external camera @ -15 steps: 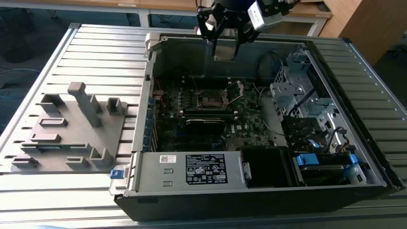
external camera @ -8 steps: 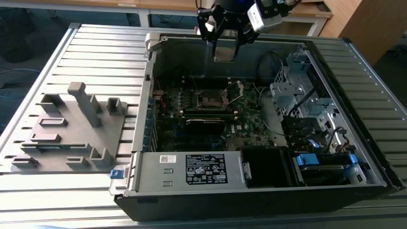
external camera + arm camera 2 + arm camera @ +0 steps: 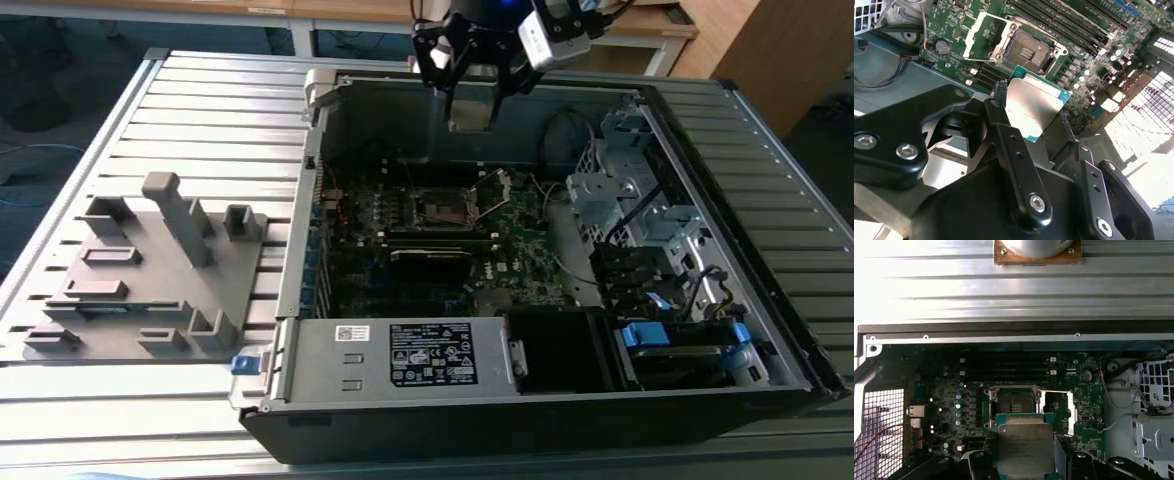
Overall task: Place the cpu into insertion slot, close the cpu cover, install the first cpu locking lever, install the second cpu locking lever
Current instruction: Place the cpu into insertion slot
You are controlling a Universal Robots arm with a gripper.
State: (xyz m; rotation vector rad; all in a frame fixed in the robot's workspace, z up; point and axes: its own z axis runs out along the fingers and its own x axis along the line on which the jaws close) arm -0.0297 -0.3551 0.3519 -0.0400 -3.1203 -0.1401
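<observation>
Your black end effector (image 3: 1031, 112) was closed on the small flat square cpu (image 3: 1025, 447) with the dull silver-grey metal top, gripping it at two opposite edges above the green motherboard (image 3: 1084, 390). Below the end effector, apart from the cpu, the dark square insertion slot (image 3: 1015, 402) lay uncovered. Just beside it, the thin silvery cpu cover (image 3: 1070, 410) was swung open.

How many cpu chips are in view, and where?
1. The cpu is clamped in the gripper, jaws shut on it, held clear of the empty insertion slot, whose cpu cover stands open. Others could be hidden.
</observation>
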